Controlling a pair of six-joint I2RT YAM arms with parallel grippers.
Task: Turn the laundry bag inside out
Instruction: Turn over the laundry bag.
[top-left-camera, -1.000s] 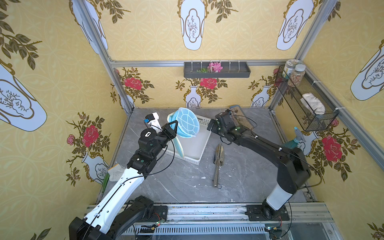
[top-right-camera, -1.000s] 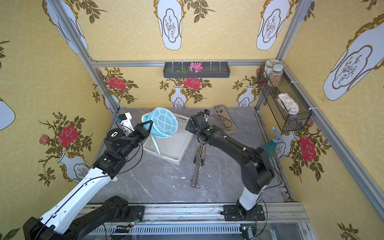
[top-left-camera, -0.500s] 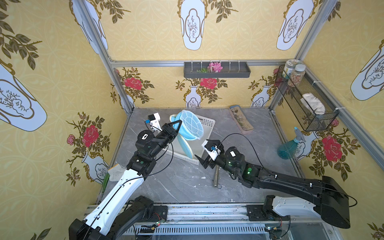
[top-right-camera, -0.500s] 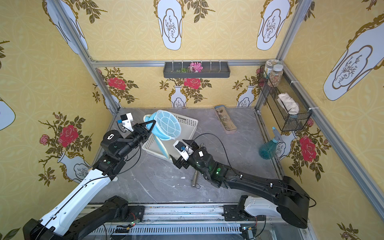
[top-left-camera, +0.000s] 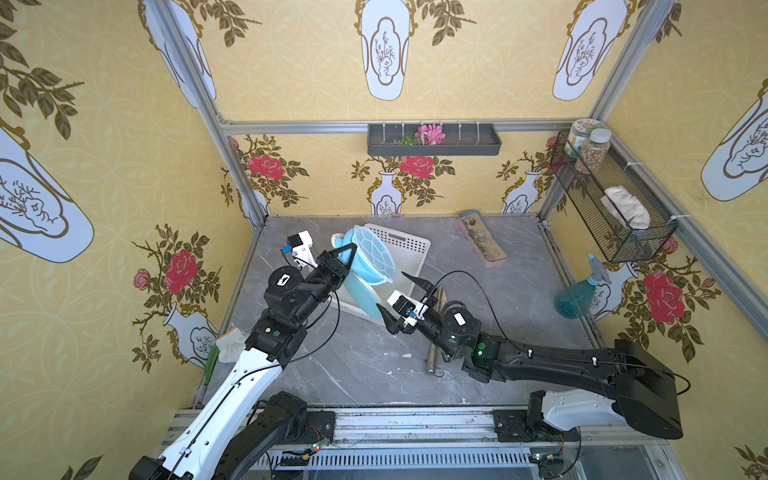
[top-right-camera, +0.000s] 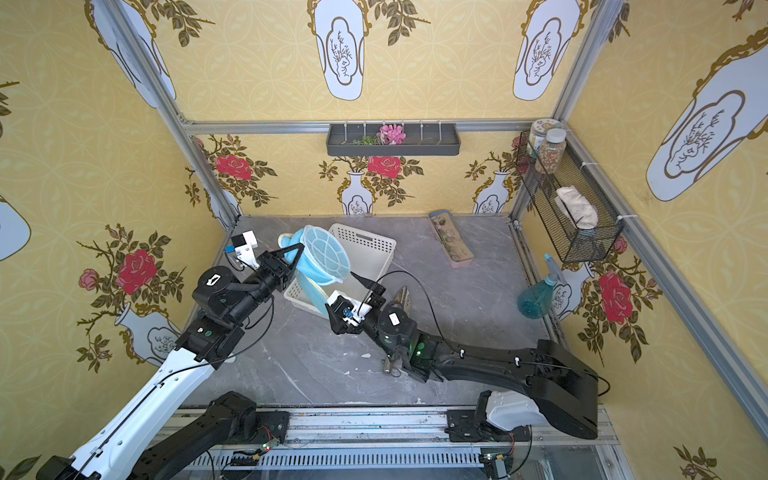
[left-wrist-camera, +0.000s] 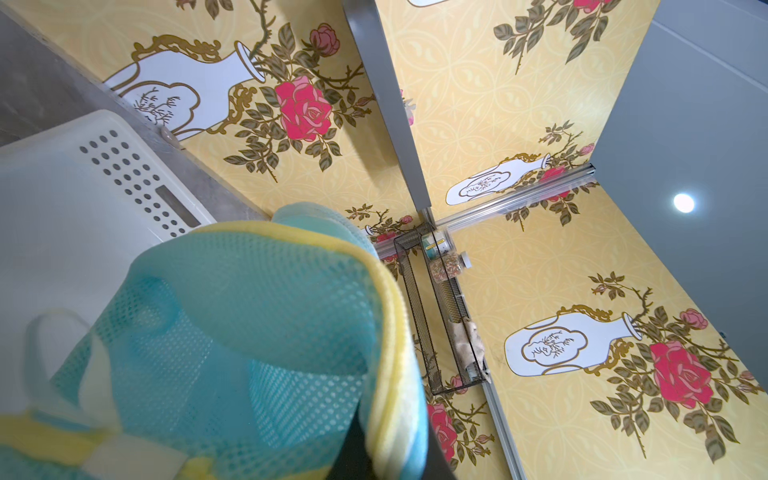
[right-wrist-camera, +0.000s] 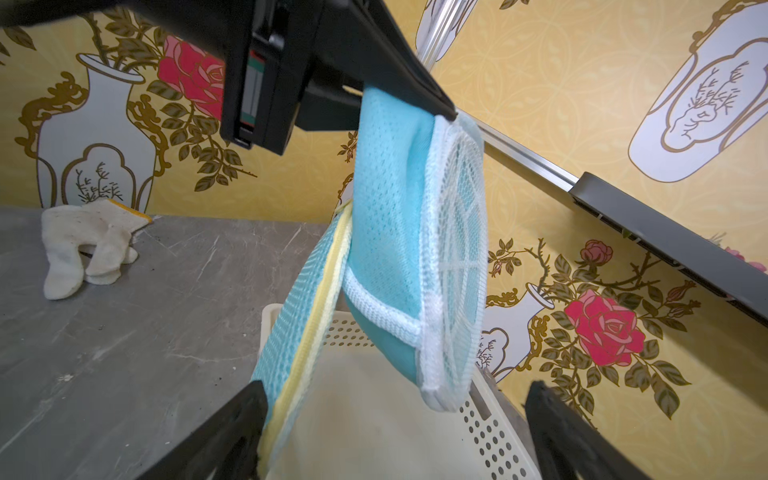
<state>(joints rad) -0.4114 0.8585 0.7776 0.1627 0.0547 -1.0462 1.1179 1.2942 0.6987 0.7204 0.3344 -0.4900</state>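
The laundry bag (top-left-camera: 371, 259) dangles over the white basket (top-left-camera: 409, 245), pinched at its top edge by the left gripper (top-left-camera: 348, 255), which is clamped tight. Its yellow-trimmed flap droops to the basket's near rim. The right gripper (top-left-camera: 391, 291) gapes wide and holds nothing, with one finger (right-wrist-camera: 232, 424) just beside that flap. A glove (right-wrist-camera: 89, 245) lies by the left wall, and the spray bottle (top-left-camera: 575, 297) stands well apart on the right.

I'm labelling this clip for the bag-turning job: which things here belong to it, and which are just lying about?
In the job: laundry bag, left gripper clamped on it, right gripper open near it.

Lying about: white perforated basket, teal spray bottle, white glove, pink tray.
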